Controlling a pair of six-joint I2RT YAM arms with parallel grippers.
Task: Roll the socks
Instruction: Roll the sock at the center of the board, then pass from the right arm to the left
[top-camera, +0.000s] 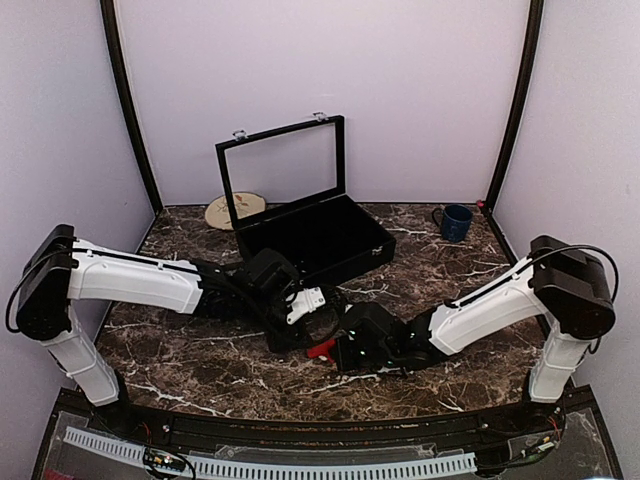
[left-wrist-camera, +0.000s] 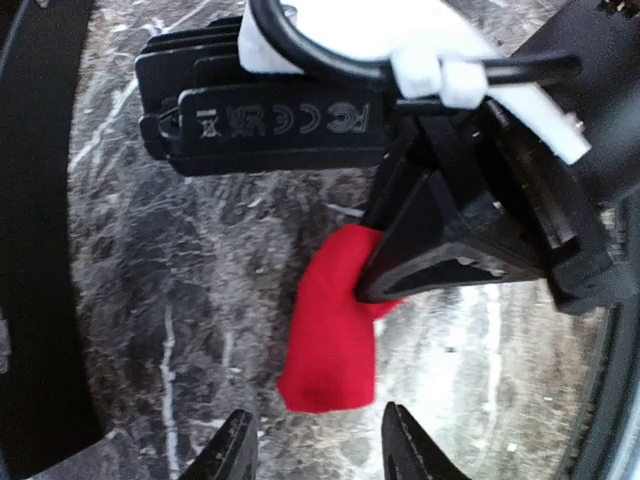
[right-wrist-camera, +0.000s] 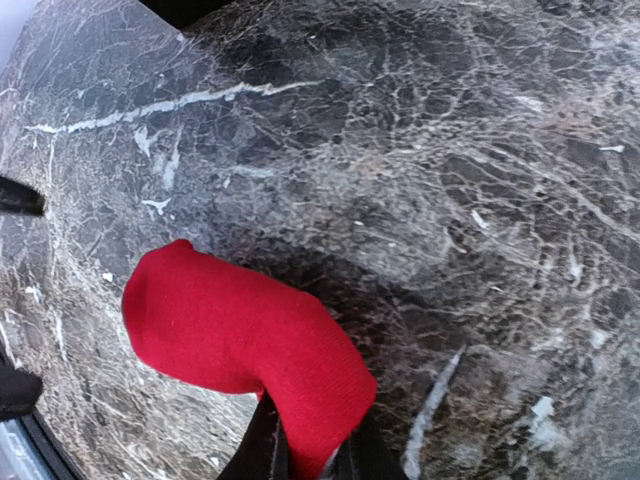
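A bright-red sock (top-camera: 322, 349) lies on the dark marble table between the two grippers. My right gripper (right-wrist-camera: 312, 462) is shut on one end of the sock (right-wrist-camera: 240, 333), whose free toe end stretches away to the left. In the left wrist view the sock (left-wrist-camera: 335, 335) runs from under the right gripper's fingers (left-wrist-camera: 440, 235) towards my left gripper (left-wrist-camera: 318, 450), which is open, its two tips just short of the sock's free end and not touching it. No cream cuff shows.
An open black case (top-camera: 310, 236) with its lid up stands at the back centre. A round tan mat (top-camera: 233, 211) lies to its left. A blue mug (top-camera: 455, 222) stands at the back right. Purple walls enclose the table.
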